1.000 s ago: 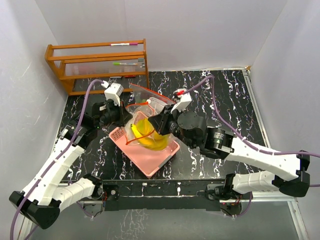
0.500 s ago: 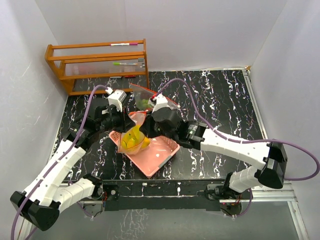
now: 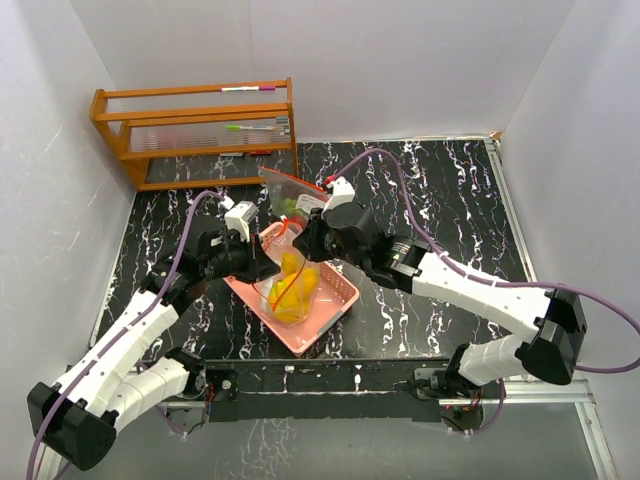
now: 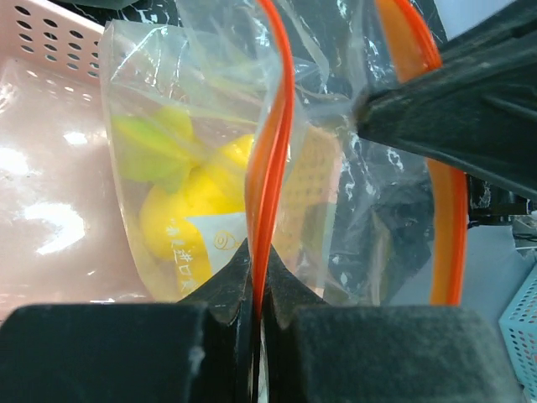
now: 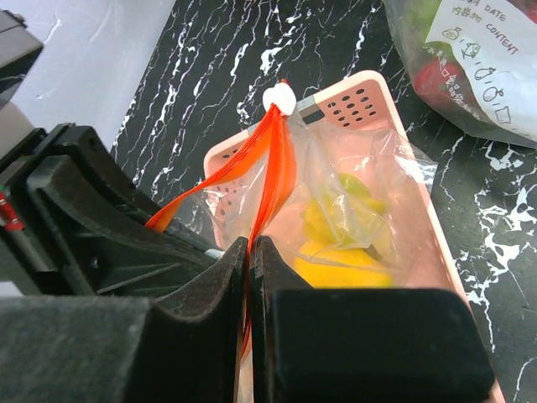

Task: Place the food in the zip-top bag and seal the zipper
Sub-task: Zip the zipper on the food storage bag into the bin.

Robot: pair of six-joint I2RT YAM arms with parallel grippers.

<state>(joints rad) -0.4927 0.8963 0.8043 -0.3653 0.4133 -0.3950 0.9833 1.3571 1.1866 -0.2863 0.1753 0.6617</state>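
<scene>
Your left pincer [image 4: 258,277] at ten o'clock and right pincer [image 5: 249,252] at one o'clock both clamp the orange zipper [image 4: 270,126], suspending the zip-top bag [image 3: 290,292], yellow fruit [image 4: 189,210] inside, over the pink basket [image 3: 335,305] for sealing.

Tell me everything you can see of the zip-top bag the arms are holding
The zip-top bag is clear, crinkled plastic with an orange zipper strip along its top. It hangs over the pink basket, holding yellow and green food. The left gripper and right gripper each pinch the zipper in shut jaws.
</scene>
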